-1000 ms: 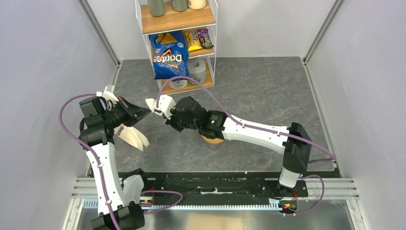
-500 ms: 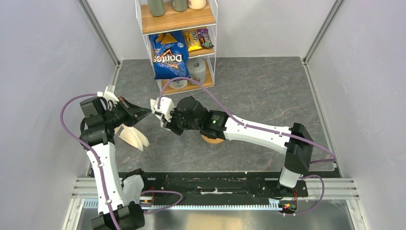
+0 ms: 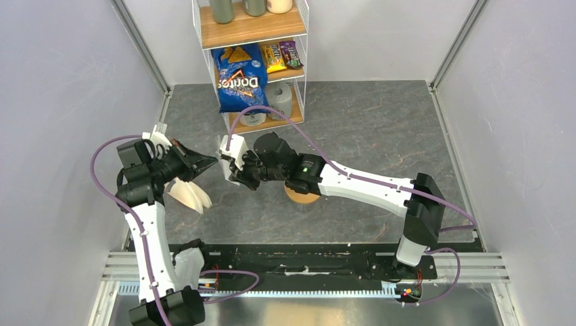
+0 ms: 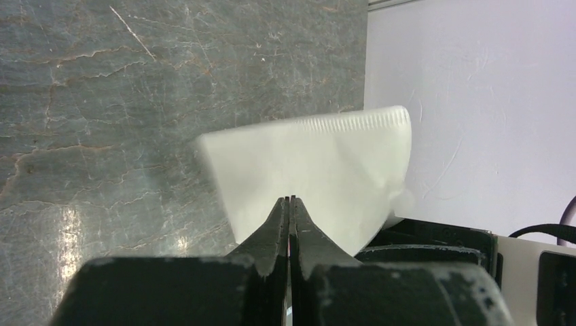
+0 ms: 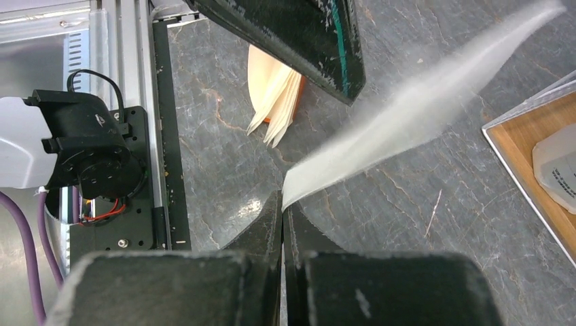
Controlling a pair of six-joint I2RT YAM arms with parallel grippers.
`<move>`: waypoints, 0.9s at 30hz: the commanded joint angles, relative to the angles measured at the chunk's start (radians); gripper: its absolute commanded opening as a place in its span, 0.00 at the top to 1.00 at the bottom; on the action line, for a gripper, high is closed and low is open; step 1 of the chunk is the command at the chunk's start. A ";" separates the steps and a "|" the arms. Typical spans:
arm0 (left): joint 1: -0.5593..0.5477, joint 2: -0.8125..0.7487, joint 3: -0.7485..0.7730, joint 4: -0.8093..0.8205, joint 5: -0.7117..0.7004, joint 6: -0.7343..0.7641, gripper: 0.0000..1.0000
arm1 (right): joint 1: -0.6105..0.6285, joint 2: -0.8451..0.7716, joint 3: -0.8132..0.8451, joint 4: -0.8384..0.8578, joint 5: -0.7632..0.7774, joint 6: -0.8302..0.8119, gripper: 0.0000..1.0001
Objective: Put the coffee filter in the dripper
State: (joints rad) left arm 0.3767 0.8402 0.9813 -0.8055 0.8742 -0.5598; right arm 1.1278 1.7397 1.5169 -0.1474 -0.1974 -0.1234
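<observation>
Both end effectors are pressed closed. The right end effector [image 5: 283,204] clamps a corner of the coffee filter [image 5: 421,102], held above the worktop [image 5: 224,170]. The sheet shows edge-on and blurred, its long axis running away from that grip. The left end effector [image 4: 290,204] faces the sheet's broad side, crimped edge uppermost; whether it nips the paper cannot be told.

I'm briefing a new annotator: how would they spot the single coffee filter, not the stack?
From the wire snack shelf at the far edge of the table, come toward the arms to where the left gripper and right gripper meet. The coffee filter is the single thin white sheet the right gripper pinches; the cream filter bundle is thicker, fanned out and ungripped beside the left arm.
</observation>
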 commanded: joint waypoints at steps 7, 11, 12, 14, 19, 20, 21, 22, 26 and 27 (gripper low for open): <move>-0.016 -0.010 -0.005 0.087 0.038 -0.043 0.98 | -0.011 -0.028 0.031 0.050 -0.121 0.023 1.00; -0.013 -0.032 0.029 0.086 0.099 -0.005 0.79 | -0.023 -0.031 0.031 0.022 0.004 0.031 1.00; -0.012 -0.036 0.043 0.070 0.116 0.010 0.66 | -0.032 -0.032 0.031 0.015 0.030 0.031 1.00; -0.012 -0.034 0.071 0.013 0.145 0.054 0.54 | -0.046 -0.044 0.023 0.006 0.079 0.034 1.00; -0.011 -0.046 0.122 -0.045 0.176 0.086 0.42 | -0.052 -0.059 0.003 -0.021 0.162 -0.018 1.00; -0.011 -0.056 0.127 -0.027 0.163 0.071 0.40 | -0.051 -0.058 0.003 -0.028 0.181 -0.027 1.00; -0.010 -0.063 0.133 -0.012 0.142 0.056 0.40 | -0.051 -0.056 0.003 -0.029 0.191 -0.036 1.00; -0.011 -0.070 0.135 -0.005 0.121 0.046 0.40 | -0.052 -0.052 0.006 -0.032 0.219 -0.043 1.00; -0.012 -0.054 0.113 -0.017 0.074 0.009 0.43 | -0.046 -0.026 0.026 -0.035 0.306 -0.066 1.00; -0.012 -0.050 0.111 -0.017 0.061 0.002 0.43 | -0.042 -0.019 0.032 -0.032 0.327 -0.075 1.00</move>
State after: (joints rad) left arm 0.3634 0.7792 1.0805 -0.8299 0.9752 -0.5232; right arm 1.0733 1.7271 1.5169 -0.1959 0.0135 -0.1539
